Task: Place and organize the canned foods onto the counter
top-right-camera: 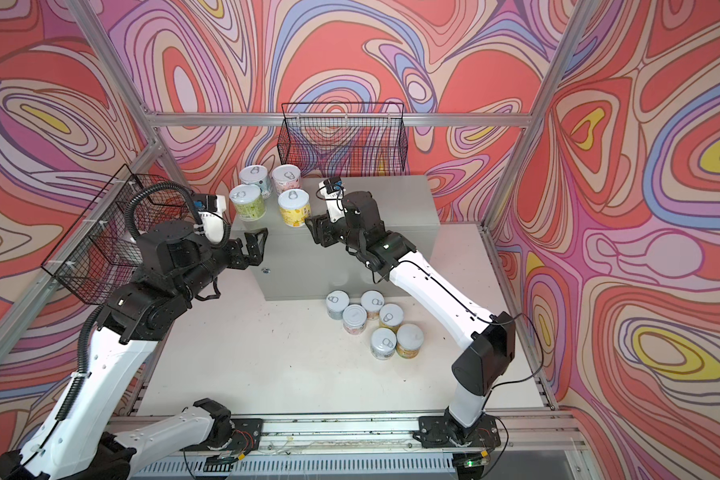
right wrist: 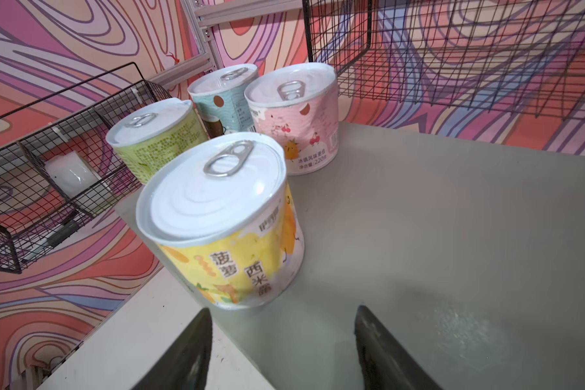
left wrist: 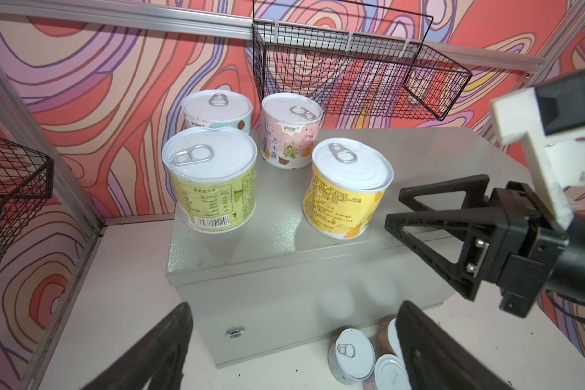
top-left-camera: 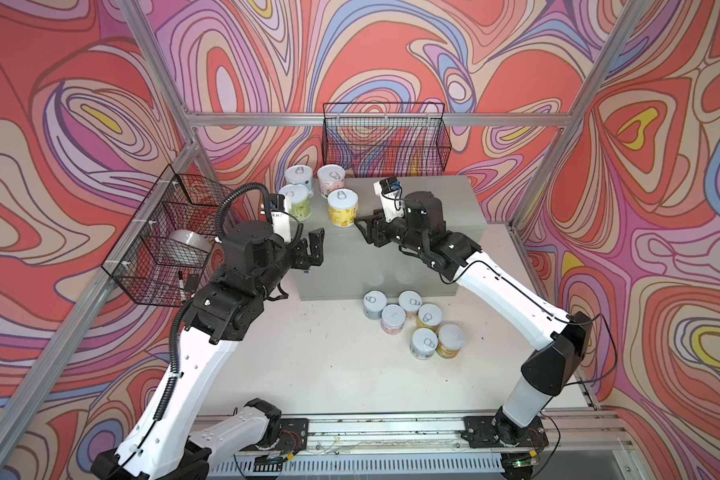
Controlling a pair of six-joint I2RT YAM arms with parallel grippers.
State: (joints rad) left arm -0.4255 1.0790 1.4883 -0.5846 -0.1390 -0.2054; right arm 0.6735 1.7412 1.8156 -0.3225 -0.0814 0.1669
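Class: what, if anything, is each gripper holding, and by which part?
Nothing is held. The left gripper and right gripper are open and empty; the yellow can stands ahead of the right jaws, not between them.

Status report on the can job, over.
Left end effector open, empty. Right end effector open, by the yellow can. Four cans on the counter, six cans on the table. Nothing blocking.

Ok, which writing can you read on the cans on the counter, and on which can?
"菠萝 西米露": yellow can.
"西米露", "220g": pink can.
"营养成分表": green can, above a barcode; its fine print is too small.
Brand on blue can: blurred.
Labels on six lower cans: too small.
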